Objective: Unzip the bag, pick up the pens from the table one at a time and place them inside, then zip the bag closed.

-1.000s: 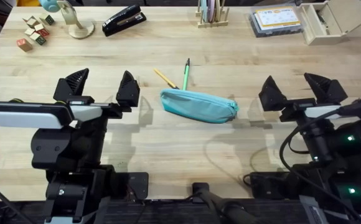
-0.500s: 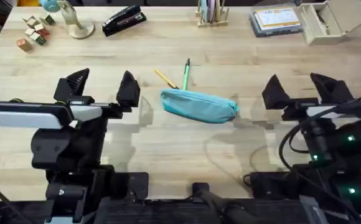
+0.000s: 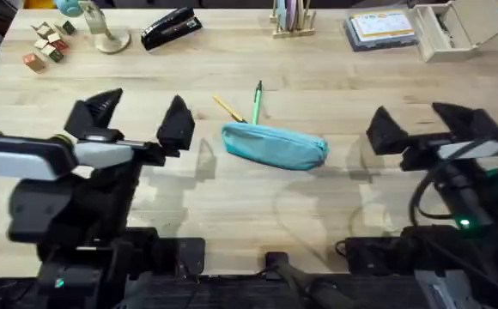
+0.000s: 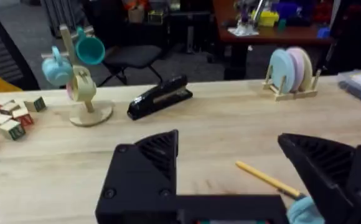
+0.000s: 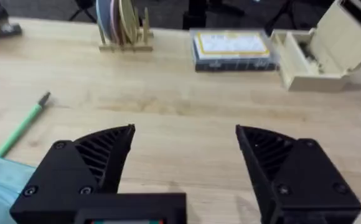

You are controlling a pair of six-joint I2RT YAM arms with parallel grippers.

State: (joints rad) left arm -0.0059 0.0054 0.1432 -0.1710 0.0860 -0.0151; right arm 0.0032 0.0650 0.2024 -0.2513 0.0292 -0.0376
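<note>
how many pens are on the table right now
2. The yellow pen and the green pen lie side by side just beyond the bag, their near ends at its far edge. None seems hidden.

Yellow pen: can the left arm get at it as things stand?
Probably yes. The yellow pen lies on bare table just beyond the bag's left end. The left gripper, jaws open, hovers to its left with nothing between; the green pen lies close beside it.

Bare table (image 3: pixel 258 197) on both flanks of the bag (image 3: pixel 275 146); pens (image 3: pixel 242 106) against its far edge.
</note>
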